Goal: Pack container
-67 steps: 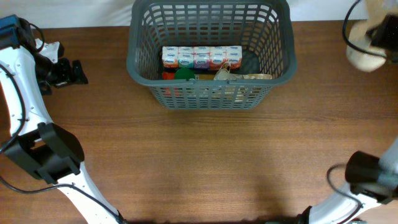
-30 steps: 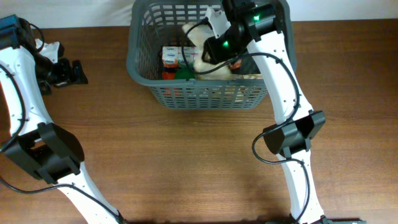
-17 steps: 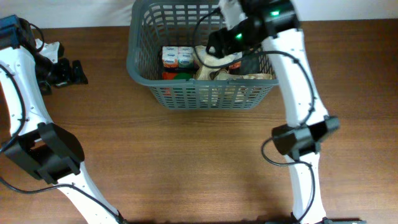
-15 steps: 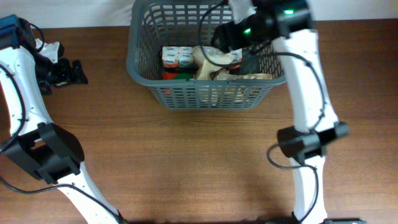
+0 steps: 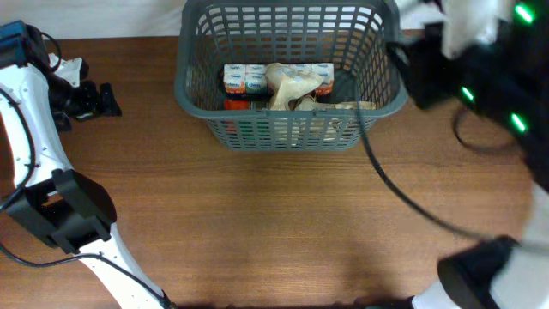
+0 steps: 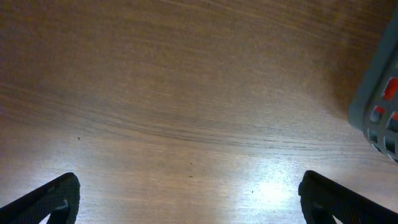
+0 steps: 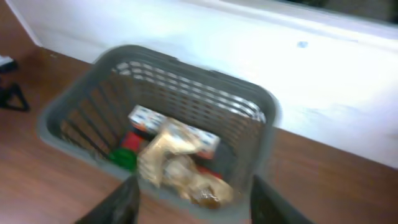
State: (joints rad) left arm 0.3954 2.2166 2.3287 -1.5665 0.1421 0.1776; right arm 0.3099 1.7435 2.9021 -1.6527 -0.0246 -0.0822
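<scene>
The container, a dark grey lattice basket (image 5: 197, 81), stands at the back middle of the table. Inside lie a row of small cartons (image 5: 244, 77), a cream-coloured bag (image 5: 287, 83), a green thing and flat packets. The right wrist view shows the basket (image 7: 68, 102) with the bag (image 7: 174, 165) inside. My right gripper (image 7: 193, 202) is open and empty, above and to the right of the basket, blurred by motion; the overhead view shows its arm (image 5: 463, 77) right of the basket. My left gripper (image 6: 186, 199) is open and empty over bare wood, left of the basket (image 6: 379, 99). It shows at the far left overhead (image 5: 94, 99).
A white wall (image 7: 205, 43) runs behind the table. The wooden table top (image 5: 283, 223) stretches in front of the basket.
The right gripper came in with the cream-coloured bag, let it go in the basket on the cartons, and pulled back up to the right. The left arm stayed still.
</scene>
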